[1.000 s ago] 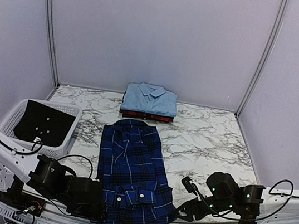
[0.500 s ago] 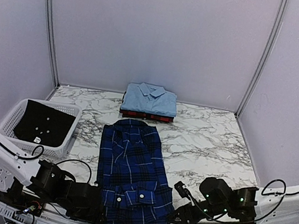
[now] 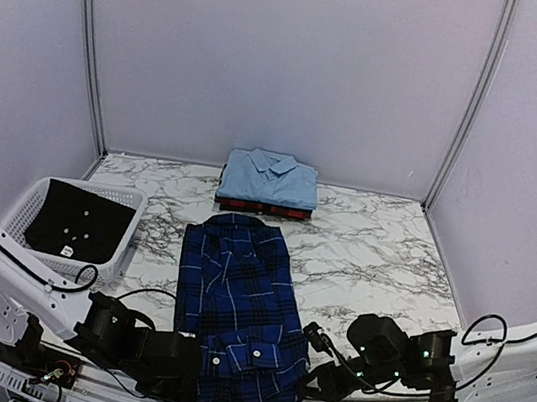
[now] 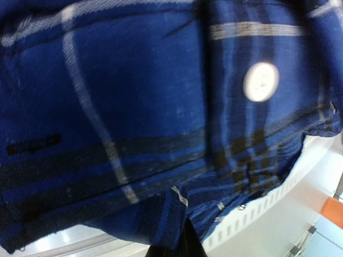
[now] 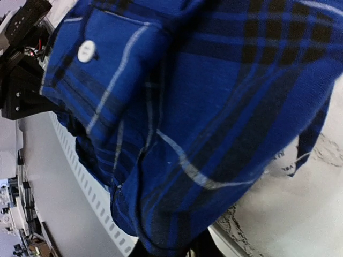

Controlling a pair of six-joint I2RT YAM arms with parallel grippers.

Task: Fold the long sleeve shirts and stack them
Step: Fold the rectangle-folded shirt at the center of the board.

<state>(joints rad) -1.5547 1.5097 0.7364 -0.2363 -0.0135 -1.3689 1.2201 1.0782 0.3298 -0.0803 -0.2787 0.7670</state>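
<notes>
Left tool (image 3: 187,379) and right tool (image 3: 310,381) each sit pinched narrow on the near hem corners of the navy plaid shirt (image 3: 234,297). It lies lengthwise mid-bench (image 3: 382,253), hem at the near edge. White basket (image 3: 12,215), left, holds a dark garment (image 3: 79,218). At the far edge, light blue shirt (image 3: 270,176) sits folded on red-and-black plaid shirt (image 3: 263,206). I see bare marble right of the navy one.

Navy blue plaid shirt (image 4: 134,107) cloth fills nearly the whole close-up, crossed by thin white lines and darker black bands. A white button (image 4: 261,81), slightly blurred, sits at upper right. The folded hem runs down into the dark tool (image 4: 179,249) at the bottom edge. A pale surface (image 4: 278,198) rim shows below.
</notes>
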